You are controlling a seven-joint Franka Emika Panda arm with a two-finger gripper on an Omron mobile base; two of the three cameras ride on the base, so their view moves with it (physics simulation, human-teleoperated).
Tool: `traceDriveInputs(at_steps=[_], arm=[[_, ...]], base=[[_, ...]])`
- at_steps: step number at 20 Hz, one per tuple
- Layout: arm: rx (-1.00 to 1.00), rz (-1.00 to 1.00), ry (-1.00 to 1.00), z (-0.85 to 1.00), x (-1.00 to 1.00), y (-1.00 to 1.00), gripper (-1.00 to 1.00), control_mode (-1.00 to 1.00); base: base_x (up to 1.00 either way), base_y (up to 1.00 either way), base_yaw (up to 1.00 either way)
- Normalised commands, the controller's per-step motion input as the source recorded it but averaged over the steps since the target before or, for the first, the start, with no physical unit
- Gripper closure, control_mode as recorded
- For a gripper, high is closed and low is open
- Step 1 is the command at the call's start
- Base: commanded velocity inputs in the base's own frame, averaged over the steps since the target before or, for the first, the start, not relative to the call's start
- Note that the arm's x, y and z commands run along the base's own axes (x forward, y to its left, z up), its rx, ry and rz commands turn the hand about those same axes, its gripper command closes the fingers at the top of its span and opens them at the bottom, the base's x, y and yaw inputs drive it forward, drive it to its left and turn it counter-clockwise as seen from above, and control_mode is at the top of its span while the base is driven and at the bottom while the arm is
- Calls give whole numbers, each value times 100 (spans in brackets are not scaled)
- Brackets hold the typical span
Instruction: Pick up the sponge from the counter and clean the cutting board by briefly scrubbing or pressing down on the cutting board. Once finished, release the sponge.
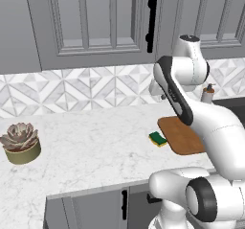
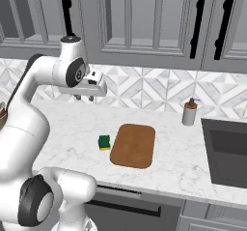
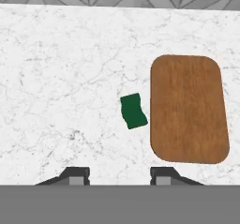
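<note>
Marble counter (image 2: 72, 128), sponge (image 2: 104, 142) beside cutting board (image 2: 133, 145), dispenser (image 2: 189, 112) perhaps soap

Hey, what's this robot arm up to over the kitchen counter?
It is getting ready to clean. Its gripper hangs high above the white marble counter, open and holding nothing. Below it, a small green sponge lies on the counter just beside the brown cutting board, not yet touched. The plan is to pick up the sponge and scrub the board. A soap dispenser stands near the sink, and a potted succulent sits farther off.

Sponge (image 3: 133, 111) on counter (image 3: 61, 87), just beside cutting board (image 3: 188, 108).
</note>
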Motion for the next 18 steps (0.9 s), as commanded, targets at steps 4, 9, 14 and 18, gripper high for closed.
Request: traceDriveInputs(at_steps=[4, 9, 14, 18], arm=[[0, 0, 0, -22, 0, 0, -100, -100], [0, 0, 0, -65, 1, 0, -100, -100], [0, 0, 0, -62, 11, 0, -100, -100], [0, 0, 0, -42, 22, 0, -100, -100]], base=[[0, 0, 0], [0, 0, 0], [0, 0, 0], [0, 0, 0]])
